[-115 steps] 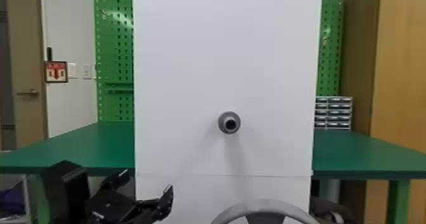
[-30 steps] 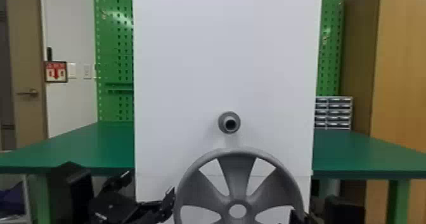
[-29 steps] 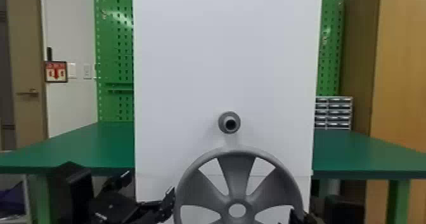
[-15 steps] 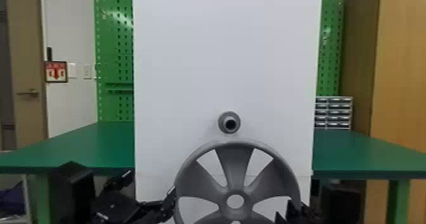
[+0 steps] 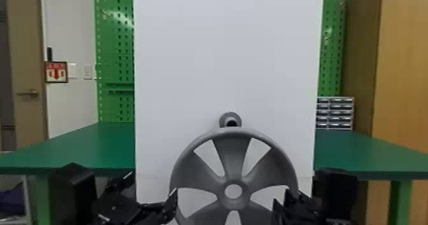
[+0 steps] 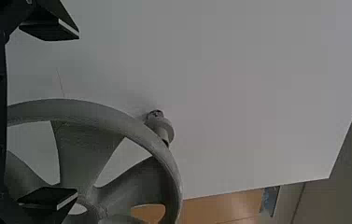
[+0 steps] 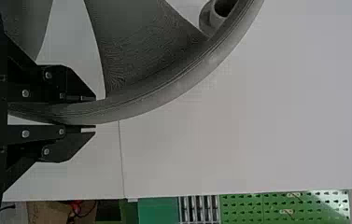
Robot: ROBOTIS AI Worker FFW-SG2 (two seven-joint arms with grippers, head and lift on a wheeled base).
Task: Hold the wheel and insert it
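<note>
A green pegboard [image 5: 114,49] and a green table [image 5: 79,151] stood behind a tall white panel [image 5: 223,49] bearing a round grey peg [image 5: 230,115]. A smooth grey five-spoked wheel [image 5: 232,157] with an open round hub was held at its rim by the black right gripper [image 5: 281,197], clamped from both sides. The black left gripper [image 5: 152,183], its fingers well apart, was poised by the opposite rim. Between the two, the wheel stood upright, broad face toward the robot, its hub axis running toward the panel, hub lower than the peg.
</note>
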